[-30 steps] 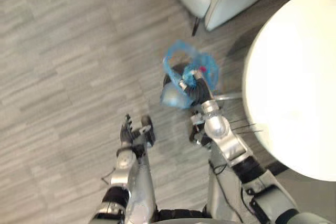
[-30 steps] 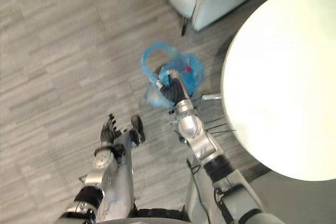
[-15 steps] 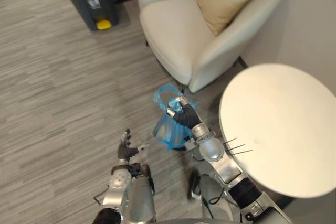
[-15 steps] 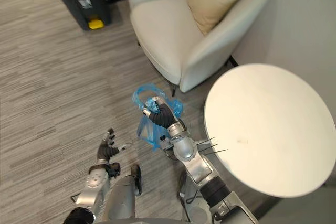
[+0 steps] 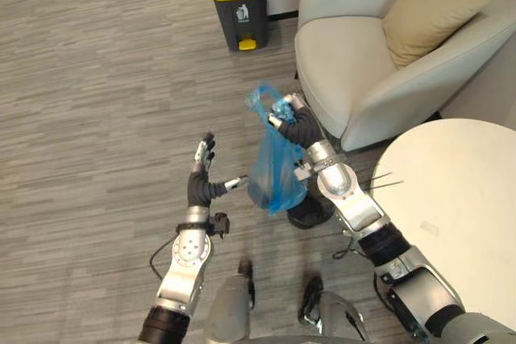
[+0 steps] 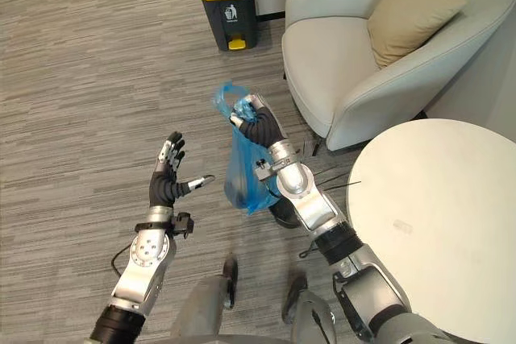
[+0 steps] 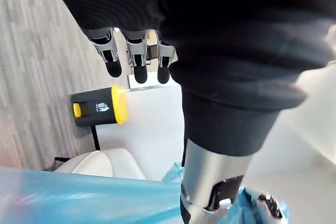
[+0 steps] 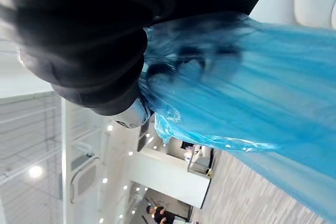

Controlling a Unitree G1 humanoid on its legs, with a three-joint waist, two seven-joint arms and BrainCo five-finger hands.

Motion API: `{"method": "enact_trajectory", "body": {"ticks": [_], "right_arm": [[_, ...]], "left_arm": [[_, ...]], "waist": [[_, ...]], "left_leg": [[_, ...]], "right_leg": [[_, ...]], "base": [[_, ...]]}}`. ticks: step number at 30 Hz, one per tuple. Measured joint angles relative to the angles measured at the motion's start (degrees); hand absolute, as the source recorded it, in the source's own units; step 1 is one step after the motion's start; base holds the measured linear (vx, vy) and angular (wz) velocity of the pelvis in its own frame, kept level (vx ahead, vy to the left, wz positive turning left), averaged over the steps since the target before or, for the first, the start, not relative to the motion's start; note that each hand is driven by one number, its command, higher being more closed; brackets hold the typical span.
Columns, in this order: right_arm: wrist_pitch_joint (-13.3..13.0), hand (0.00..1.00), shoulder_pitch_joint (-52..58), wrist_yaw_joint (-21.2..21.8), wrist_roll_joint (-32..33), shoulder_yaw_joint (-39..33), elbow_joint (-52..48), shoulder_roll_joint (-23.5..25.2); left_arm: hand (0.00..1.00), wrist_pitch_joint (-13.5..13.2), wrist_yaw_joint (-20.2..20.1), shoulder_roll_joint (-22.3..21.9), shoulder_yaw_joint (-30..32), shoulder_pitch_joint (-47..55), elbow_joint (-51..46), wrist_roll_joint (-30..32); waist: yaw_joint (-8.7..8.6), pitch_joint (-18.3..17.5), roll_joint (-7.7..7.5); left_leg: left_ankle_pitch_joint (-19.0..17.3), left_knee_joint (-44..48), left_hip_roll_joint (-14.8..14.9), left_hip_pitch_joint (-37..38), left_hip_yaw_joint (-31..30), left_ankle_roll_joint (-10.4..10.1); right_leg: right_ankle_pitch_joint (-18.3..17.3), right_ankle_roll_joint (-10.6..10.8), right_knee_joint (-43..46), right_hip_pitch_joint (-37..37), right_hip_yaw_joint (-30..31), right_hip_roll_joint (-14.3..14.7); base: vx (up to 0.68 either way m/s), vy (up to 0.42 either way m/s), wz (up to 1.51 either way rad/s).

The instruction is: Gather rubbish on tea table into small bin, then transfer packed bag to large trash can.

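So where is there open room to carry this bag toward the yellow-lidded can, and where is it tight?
Free: the wide floor between the left hand and the yellow-lidded trash can, and the round table top. Tight: where the blue bag, gripped in the right hand, hangs close beside the armchair.

Thin, crinkly, see-through blue plastic bag [image 5: 276, 173]; matt grey wood-grain floor [image 5: 97, 78]; at one o'clock a smooth leathery armchair [image 5: 343, 52] with cloth cushion [image 5: 431, 10].
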Motion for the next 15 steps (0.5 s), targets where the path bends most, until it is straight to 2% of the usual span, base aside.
{"method": "enact_trajectory", "body": {"ticks": [1, 3, 5, 10, 11, 15], "right_arm": [[0.1, 1.0, 0.0, 0.0, 0.1, 0.2, 0.0, 0.5], [0.5, 1.0, -0.1, 0.5, 0.7, 2.1, -0.1, 2.4], [0.9, 1.0, -0.8, 1.5, 1.9, 3.7, -0.8, 3.9], [1.0, 1.0, -4.3, 2.9, 5.0, 10.0, -5.4, 7.4], [1.1, 1.0, -4.4, 3.7, 6.1, 11.2, -5.4, 7.9], [2.2, 1.0, -4.4, 4.9, 9.7, 13.4, -5.5, 8.4]], "left_arm": [[0.0, 0.3, 0.0, 0.2, -0.6, -1.2, 2.0, 0.8], [0.0, 2.5, -0.1, 0.9, -4.3, -2.9, 7.0, 2.9], [0.0, 3.4, -0.4, 1.0, -6.3, -2.9, 9.0, 4.0], [0.0, 4.9, -1.0, -0.6, -8.1, -5.0, 13.2, 5.3], [1.0, 5.0, -0.9, -0.9, -8.2, -6.0, 13.3, 5.4], [1.0, 5.4, 0.1, -0.9, -8.4, -8.5, 15.5, 5.5]], "waist": [[-0.18, -0.1, -0.77], [-0.39, -1.3, -2.73], [-0.3, -1.7, -3.39], [-0.68, -3.4, -4.57], [-0.74, -3.6, -4.79], [-0.71, -4.9, -5.37]], "left_leg": [[1.2, -1.9, -0.3, 0.4, 0.4, -0.3], [3.1, -4.9, -1.3, 1.4, 2.2, 0.5], [3.6, -6.3, -2.1, 3.1, 3.4, 1.1], [4.0, -7.3, -3.1, 4.2, 6.0, 1.7], [4.0, -7.4, -3.1, 4.6, 6.1, 1.8], [4.0, -7.4, -2.7, 5.0, 6.2, 1.8]], "right_leg": [[0.7, 0.5, -0.7, -0.2, 0.4, -0.3], [5.7, 1.8, -6.4, 1.3, 1.7, -0.1], [8.5, 2.1, -10.1, 3.3, 2.9, 0.0], [12.3, 2.7, -15.7, 5.0, 5.5, 0.3], [12.7, 2.5, -16.4, 5.6, 5.8, 0.5], [13.0, 2.2, -16.9, 5.9, 6.2, 1.2]], "base": [[-0.11, 0.17, 0.04], [-0.06, 0.184, -0.16], [-0.01, 0.141, -0.22], [-0.01, 0.08, -0.26], [0.0, 0.018, -0.11], [-0.01, -0.007, -0.09]]}}
